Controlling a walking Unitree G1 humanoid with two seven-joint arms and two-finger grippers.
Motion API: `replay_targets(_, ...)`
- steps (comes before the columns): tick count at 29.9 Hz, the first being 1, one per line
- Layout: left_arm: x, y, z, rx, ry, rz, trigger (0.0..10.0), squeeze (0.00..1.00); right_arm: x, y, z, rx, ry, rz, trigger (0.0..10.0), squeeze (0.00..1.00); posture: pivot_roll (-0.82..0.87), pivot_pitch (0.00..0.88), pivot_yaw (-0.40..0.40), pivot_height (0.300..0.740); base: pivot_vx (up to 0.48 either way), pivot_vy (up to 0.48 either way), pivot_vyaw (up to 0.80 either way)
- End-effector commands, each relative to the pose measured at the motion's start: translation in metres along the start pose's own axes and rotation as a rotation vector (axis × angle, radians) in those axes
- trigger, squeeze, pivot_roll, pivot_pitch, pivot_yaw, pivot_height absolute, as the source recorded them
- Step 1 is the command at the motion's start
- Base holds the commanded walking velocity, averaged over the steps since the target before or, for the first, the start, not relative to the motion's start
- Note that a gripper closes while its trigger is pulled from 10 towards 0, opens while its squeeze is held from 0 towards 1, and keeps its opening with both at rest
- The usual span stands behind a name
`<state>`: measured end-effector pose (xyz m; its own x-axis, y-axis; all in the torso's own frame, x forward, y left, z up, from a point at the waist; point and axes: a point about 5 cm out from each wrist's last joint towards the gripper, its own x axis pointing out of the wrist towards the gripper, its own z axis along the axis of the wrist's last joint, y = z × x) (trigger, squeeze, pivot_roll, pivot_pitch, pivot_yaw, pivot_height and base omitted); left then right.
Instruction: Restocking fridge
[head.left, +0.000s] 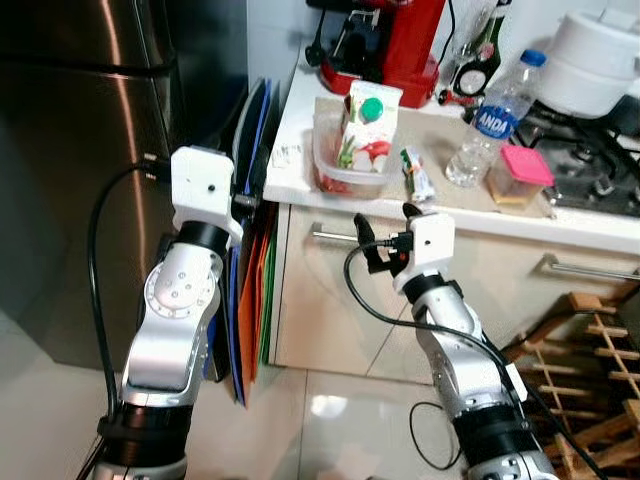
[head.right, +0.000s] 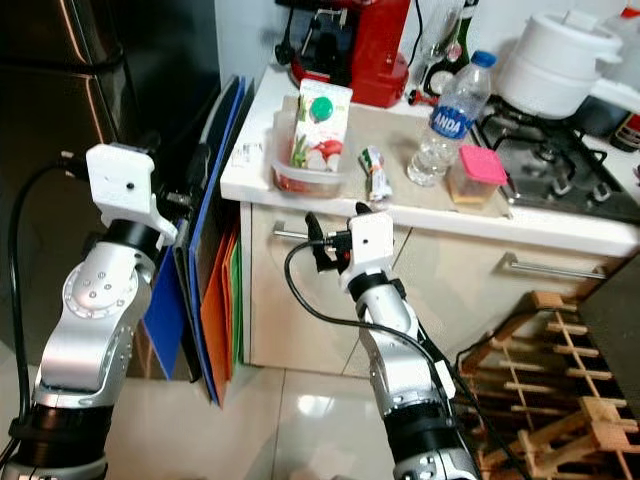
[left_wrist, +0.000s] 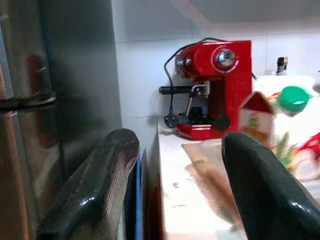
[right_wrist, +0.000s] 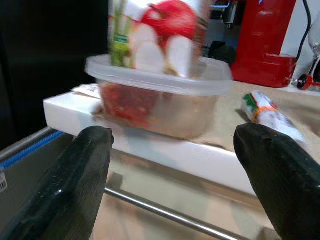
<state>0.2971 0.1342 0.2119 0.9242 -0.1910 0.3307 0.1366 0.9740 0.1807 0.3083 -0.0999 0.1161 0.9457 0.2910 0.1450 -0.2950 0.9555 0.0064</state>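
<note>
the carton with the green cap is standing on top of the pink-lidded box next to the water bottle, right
Not quite. The carton with the green cap stands on the clear lidded container at the counter's edge, as the left eye view shows. The pink-lidded box sits beside the water bottle with nothing on it.

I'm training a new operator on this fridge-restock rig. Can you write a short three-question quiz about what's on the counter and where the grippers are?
1. True or false: the carton stands on the lidded plastic container.
2. Which item sits between the water bottle and the stove?
A. a small tub with a pink lid
B. a banana
C. a mug
3. Fill in: the right gripper is open, empty, and raised in front of the cabinet below the ____.

Key
1. True.
2. A.
3. Counter. It is aimed at the container, while the left gripper, also open, is by the fridge near the red coffee machine.
</note>
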Motion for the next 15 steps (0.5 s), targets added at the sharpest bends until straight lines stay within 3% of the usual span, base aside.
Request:
replay_targets(1, 0.005, -0.009, 0.01, -0.01, -0.037, -0.047, 10.0, 0.0, -0.004, -0.012, 0.0, -0.014, -0.002, -0.038, 10.0, 0.0, 0.08, 0.0, -0.047, 0.74, 0.285, -0.382, 0.0)
replay_targets(5, 0.008, -0.006, 0.012, -0.021, -0.037, -0.034, 10.0, 0.0, -0.004, -0.013, 0.0, -0.017, 0.001, -0.039, 10.0, 0.0, 0.08, 0.0, -0.049, 0.74, 0.322, -0.349, 0.0)
replay_targets(12, 0.022, 0.013, 0.022, 0.047, -0.06, 0.012, 10.0, 0.0, -0.003, -0.013, 0.001, -0.019, 0.0, -0.037, 10.0, 0.0, 0.08, 0.0, -0.049, 0.74, 0.0, 0.0, 0.0)
replay_targets(15, 0.028, 0.013, 0.029, 0.025, -0.076, 0.0, 10.0, 0.0, -0.003, -0.013, 0.002, -0.018, -0.002, -0.037, 10.0, 0.0, 0.08, 0.0, -0.054, 0.74, 0.0, 0.0, 0.0)
